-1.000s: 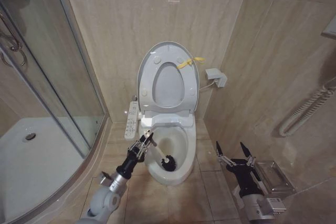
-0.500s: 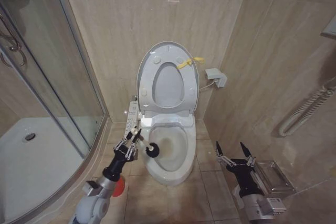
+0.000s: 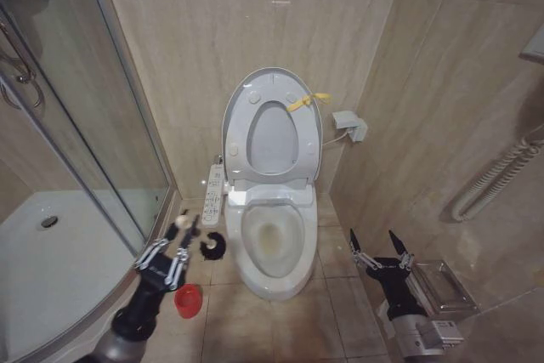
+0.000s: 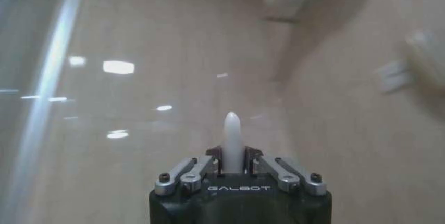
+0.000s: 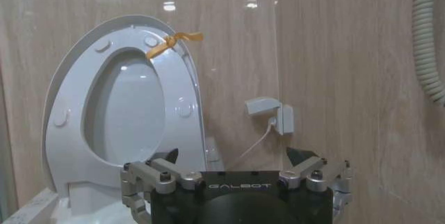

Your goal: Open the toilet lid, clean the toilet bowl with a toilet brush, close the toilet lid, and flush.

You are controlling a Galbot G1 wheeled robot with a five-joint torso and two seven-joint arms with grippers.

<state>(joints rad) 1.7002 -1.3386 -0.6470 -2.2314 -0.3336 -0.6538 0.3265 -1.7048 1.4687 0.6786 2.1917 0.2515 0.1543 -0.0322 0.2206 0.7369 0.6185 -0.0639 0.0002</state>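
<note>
Two grippers, one at work. Left gripper (image 3: 170,254) low at the left of the toilet, clenched on the thin white stick handle of the small black-headed toilet brush (image 3: 212,246); in the left wrist view, handle tip protruding forward from between the closed jaws. Brush head outside the white ceramic oval toilet bowl (image 3: 274,274), in the air just beside its left flank, above the beige tiled floor (image 3: 340,295). Small round red cup holder (image 3: 188,301) on the floor near the gripper, below and beside it. Large glossy white oval toilet lid (image 3: 231,104) upright against the wall, yellow strap at its top edge, with the ring-shaped white seat (image 3: 246,138) raised flat against it. Long white button-covered control panel (image 3: 214,195) at the left of the bowl. Right gripper (image 3: 380,248) parked low at the right of the toilet, well apart from it, jaws spread and empty.

Handling, by judgement: brush light and stiff, handle smooth and probably slippery when wet, head-heavy enough to swing in a loose hold; best taken near the upper end of the handle, squarely across the stick. Lid light, hinged, glossy; best taken at the strapped front edge.
</note>
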